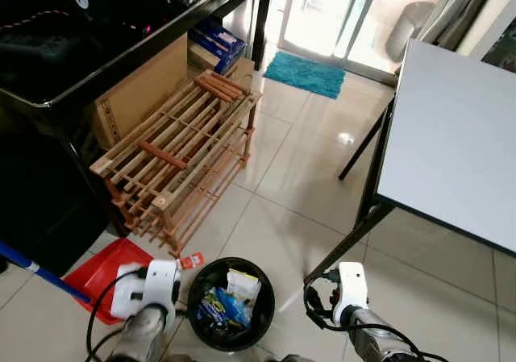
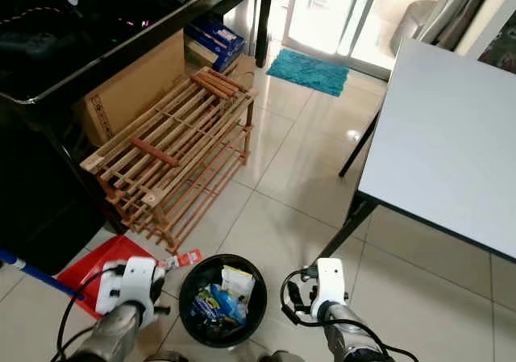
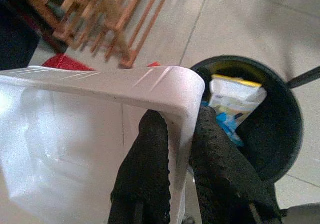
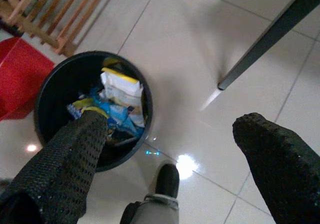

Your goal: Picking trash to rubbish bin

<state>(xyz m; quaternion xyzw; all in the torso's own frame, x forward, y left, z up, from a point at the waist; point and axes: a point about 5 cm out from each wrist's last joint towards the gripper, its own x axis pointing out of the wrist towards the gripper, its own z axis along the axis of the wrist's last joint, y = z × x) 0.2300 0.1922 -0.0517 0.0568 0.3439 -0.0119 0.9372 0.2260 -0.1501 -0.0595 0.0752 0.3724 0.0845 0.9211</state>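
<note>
Left end effector (image 3: 172, 134) pinches a white plastic container (image 3: 85, 129) by its rim beside the black rubbish bin (image 1: 231, 301), already holding wrappers; right end effector (image 4: 185, 149) hangs wide open, empty. Dropping the container in apparently remains.

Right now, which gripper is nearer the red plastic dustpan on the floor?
Left. The left gripper, holding a white plastic piece, hangs beside the red plastic dustpan; the right gripper is beyond the black bin.
</note>
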